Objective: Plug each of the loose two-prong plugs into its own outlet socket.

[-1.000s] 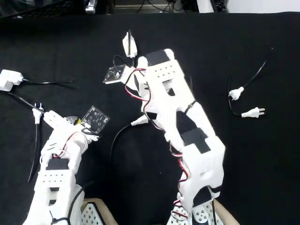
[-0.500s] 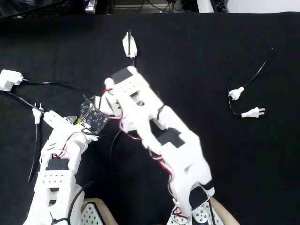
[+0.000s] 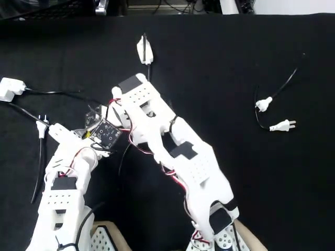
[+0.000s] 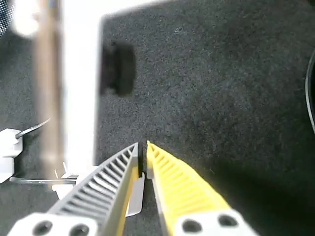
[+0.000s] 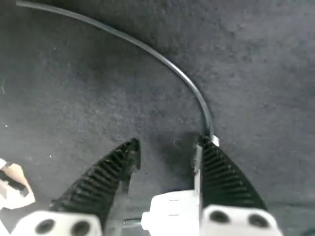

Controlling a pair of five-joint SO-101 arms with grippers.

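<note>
Two hands sit over the left half of the black cloth desk (image 3: pixel 235 63). The left hand (image 4: pixel 142 146) has its grey and yellow fingers closed tip to tip beside a white two-prong plug on a black cord (image 3: pixel 41 128). The right hand (image 5: pixel 167 142) has its black fingers spread, with a second white plug (image 5: pixel 170 211) low between them; whether it is gripped is unclear. Farther off lie a white outlet socket (image 3: pixel 145 50) and another white socket (image 3: pixel 8 88).

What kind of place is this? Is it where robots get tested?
Probably a robotics lab or test bench. A white left arm and right arm sit side by side at a table draped in black cloth, with loose plugs and cords spread across it for practice.
</note>
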